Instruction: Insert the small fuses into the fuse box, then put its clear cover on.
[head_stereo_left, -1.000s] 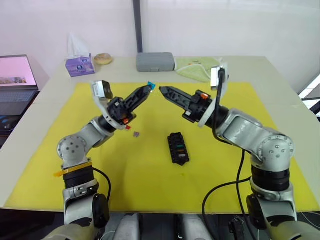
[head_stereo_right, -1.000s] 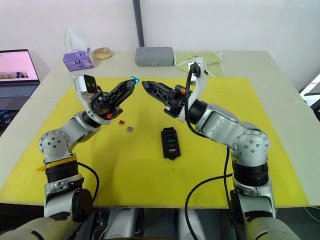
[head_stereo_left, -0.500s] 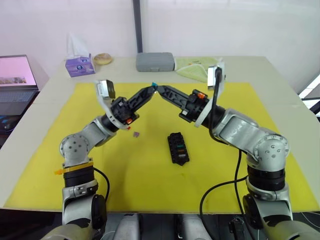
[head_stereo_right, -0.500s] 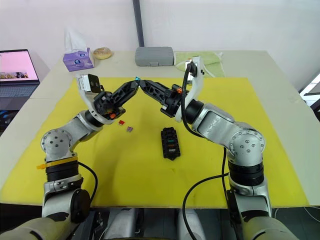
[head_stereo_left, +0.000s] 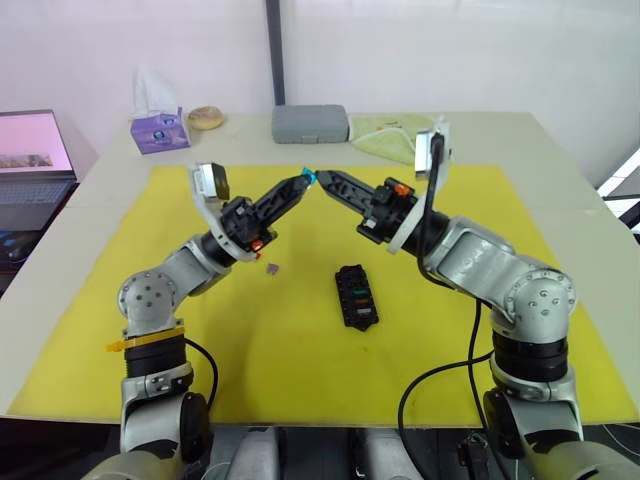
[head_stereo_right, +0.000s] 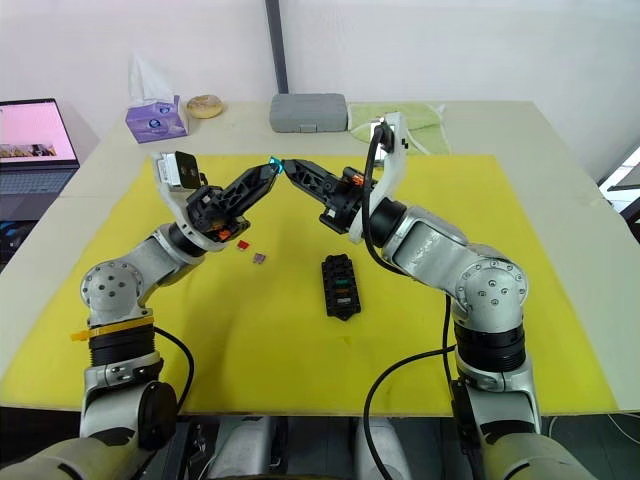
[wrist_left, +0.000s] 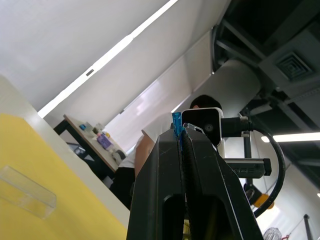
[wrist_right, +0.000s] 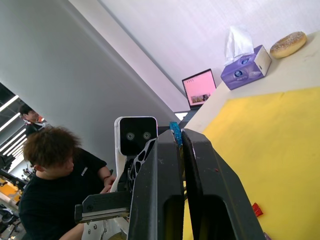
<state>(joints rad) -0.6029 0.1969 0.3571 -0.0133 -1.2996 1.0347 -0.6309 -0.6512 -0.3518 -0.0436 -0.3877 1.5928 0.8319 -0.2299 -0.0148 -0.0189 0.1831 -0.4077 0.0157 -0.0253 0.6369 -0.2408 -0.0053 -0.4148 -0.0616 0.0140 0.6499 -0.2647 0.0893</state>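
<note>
Both arms are raised over the yellow mat (head_stereo_left: 250, 350) and meet tip to tip at upper centre of the frame, which reads as a hand-to-hand transfer of one fuse. The left hand (head_stereo_left: 303, 181) has its two black fingers pressed together on a teal fuse (head_stereo_left: 309, 175), whose tip pokes out just above the fingertips in the left wrist view (wrist_left: 176, 121). The right hand (head_stereo_left: 322, 179) points straight at it, touching or all but touching the fuse; its fingers (wrist_right: 162, 150) stand slightly apart in its own wrist view, with the teal piece sitting at the gap between them, so I judge it is about to take the fuse rather than gripping it already (whether it has closed on it I cannot tell for sure). Passing it across probably serves to re-grip the fuse at an angle better suited to pushing it down into a slot. The fuse box (head_stereo_left: 355, 296) lies flat on the mat at lower centre, below the two hands, with some coloured fuses already seated in its slots. A red fuse (head_stereo_right: 241, 245) and a purplish grey fuse (head_stereo_left: 271, 268) wait loose on the mat under the left forearm. The clear cover (wrist_left: 27, 186) lies on the mat, apart from the box.
</note>
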